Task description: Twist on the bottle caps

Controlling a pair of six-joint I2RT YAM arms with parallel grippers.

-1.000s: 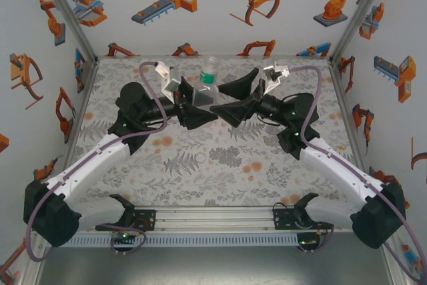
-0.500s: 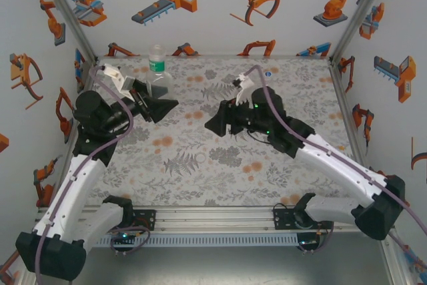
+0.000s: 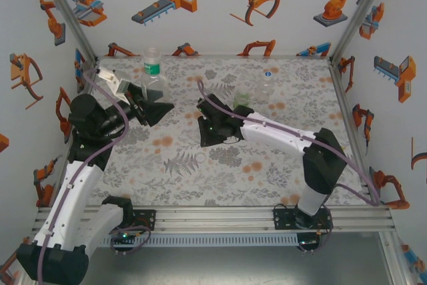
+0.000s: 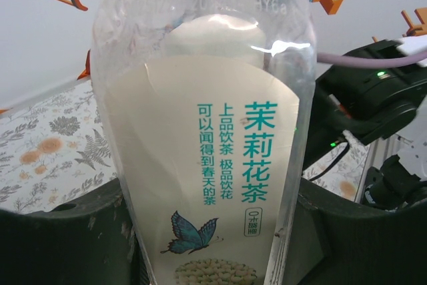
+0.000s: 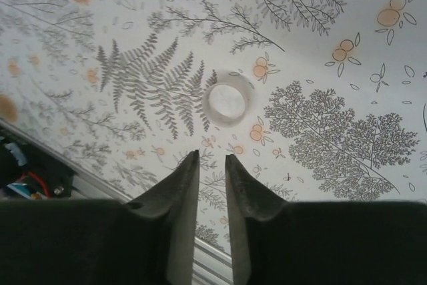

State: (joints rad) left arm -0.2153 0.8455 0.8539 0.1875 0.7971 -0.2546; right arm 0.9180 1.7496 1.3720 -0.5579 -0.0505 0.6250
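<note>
My left gripper [image 3: 155, 107] is shut on a clear bottle with a white-and-green label [image 3: 155, 75], holding it upright at the back left. In the left wrist view the label [image 4: 207, 151] sits between the two dark fingers [image 4: 60, 238]. My right gripper [image 3: 209, 133] points down at mid-table, its jaws a narrow gap apart with nothing between them. A white bottle cap [image 5: 227, 101] lies flat on the cloth just beyond the right gripper [image 5: 212, 157]; in the top view the cap [image 3: 200, 158] lies slightly nearer than the fingers. A green-tinted bottle [image 3: 241, 98] and a clear bottle [image 3: 265, 82] stand behind the right arm.
The floral table cloth [image 3: 220, 178] is bounded by patterned walls on three sides and a metal rail [image 3: 213, 218] at the near edge. The right arm's forearm [image 3: 280, 135] stretches across the middle right.
The left arm swung to the back left with the labelled bottle. The right arm swung down to mid-table over the white cap, and its jaws narrowed.
</note>
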